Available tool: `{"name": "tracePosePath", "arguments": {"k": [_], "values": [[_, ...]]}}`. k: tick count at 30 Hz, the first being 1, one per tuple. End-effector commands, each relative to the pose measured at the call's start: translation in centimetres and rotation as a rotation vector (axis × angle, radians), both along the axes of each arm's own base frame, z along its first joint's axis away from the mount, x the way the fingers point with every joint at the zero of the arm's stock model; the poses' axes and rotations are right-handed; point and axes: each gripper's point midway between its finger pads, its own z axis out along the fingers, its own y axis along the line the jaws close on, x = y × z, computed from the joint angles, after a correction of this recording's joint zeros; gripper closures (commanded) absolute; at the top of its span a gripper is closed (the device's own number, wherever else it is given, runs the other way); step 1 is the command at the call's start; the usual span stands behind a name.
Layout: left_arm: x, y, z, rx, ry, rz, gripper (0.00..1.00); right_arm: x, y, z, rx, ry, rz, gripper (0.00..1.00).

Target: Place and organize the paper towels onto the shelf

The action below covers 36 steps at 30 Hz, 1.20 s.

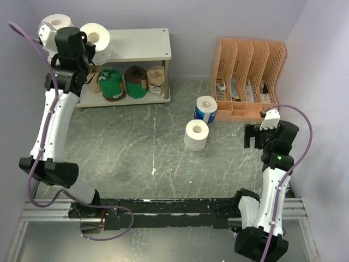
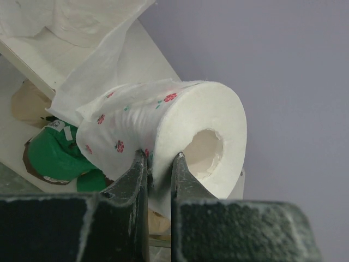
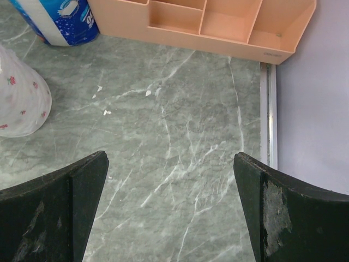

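Note:
My left gripper [image 2: 159,164] is shut on the wall of a white paper towel roll with red flower print [image 2: 180,125], one finger in its hollow core. In the top view this roll [image 1: 96,36] hangs over the left end of the shelf's top board [image 1: 143,43], next to another white roll [image 1: 54,24]. On the lower tier stand a green-wrapped roll [image 1: 112,83], a second green one [image 1: 135,82] and a tan roll [image 1: 156,79]. A blue-printed roll [image 1: 206,109] and a white roll [image 1: 196,134] stand on the table. My right gripper [image 3: 172,158] hangs open over bare table.
An orange slotted file organizer [image 1: 251,76] stands at the back right, close to the blue-printed roll [image 3: 60,19] and the right arm. A metal rail [image 3: 268,114] edges the table on the right. Purple walls close in behind and at both sides.

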Motion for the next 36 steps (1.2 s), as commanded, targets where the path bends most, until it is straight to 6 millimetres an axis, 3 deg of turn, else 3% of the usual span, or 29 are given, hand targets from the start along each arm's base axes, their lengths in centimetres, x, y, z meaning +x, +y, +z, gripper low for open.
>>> {"name": "tracePosePath", "arguments": {"k": [1, 6, 12, 13, 14, 16, 17, 21, 24, 27, 30, 33, 36], "values": [[0.7, 1.0, 3.1, -0.081, -0.110, -0.013, 0.93, 0.0, 0.3, -0.2, 0.000, -0.001, 0.019, 0.00], [2.6, 3.3, 1.5, -0.128, -0.089, 0.002, 0.93, 0.0, 0.2, -0.2, -0.001, -0.002, 0.015, 0.00], [4.3, 4.4, 0.5, -0.159, -0.081, -0.014, 0.93, 0.0, 0.2, -0.3, 0.001, 0.003, 0.017, 0.00], [4.5, 4.5, 0.3, -0.169, -0.083, -0.021, 0.82, 0.0, 0.2, -0.3, 0.002, 0.003, 0.016, 0.00], [4.7, 4.4, 0.2, -0.179, -0.089, -0.034, 0.64, 0.0, 0.2, -0.3, 0.001, 0.003, 0.017, 0.00], [5.0, 4.1, 0.3, -0.187, -0.098, -0.064, 0.18, 0.0, 0.3, -0.3, 0.001, 0.003, 0.020, 0.00], [5.0, 3.8, 0.5, -0.180, -0.103, -0.082, 0.02, 0.0, 0.3, -0.3, 0.001, 0.004, 0.020, 0.00], [3.8, 2.3, 2.2, -0.141, -0.150, -0.183, 0.00, 0.0, 0.3, -0.3, 0.001, 0.002, 0.022, 0.00], [1.7, 0.4, 3.5, -0.084, -0.189, -0.303, 0.00, 0.0, 0.3, -0.3, 0.001, 0.002, 0.021, 0.00], [-1.7, -3.4, 3.6, -0.048, -0.214, -0.477, 0.01, 0.0, 0.3, -0.3, 0.002, 0.002, 0.023, 0.00], [-6.1, -10.9, 2.4, 0.005, -0.213, -0.683, 0.00, 0.0, 0.4, -0.4, 0.005, 0.006, 0.029, 0.00], [-9.6, -18.6, -1.6, 0.084, -0.110, -0.873, 0.00, 0.1, 0.6, -0.6, 0.013, 0.014, 0.037, 0.00], [-11.0, -24.6, -8.4, 0.129, 0.064, -1.019, 0.00, 0.1, 0.6, -0.6, 0.014, 0.017, 0.038, 0.00]]}}
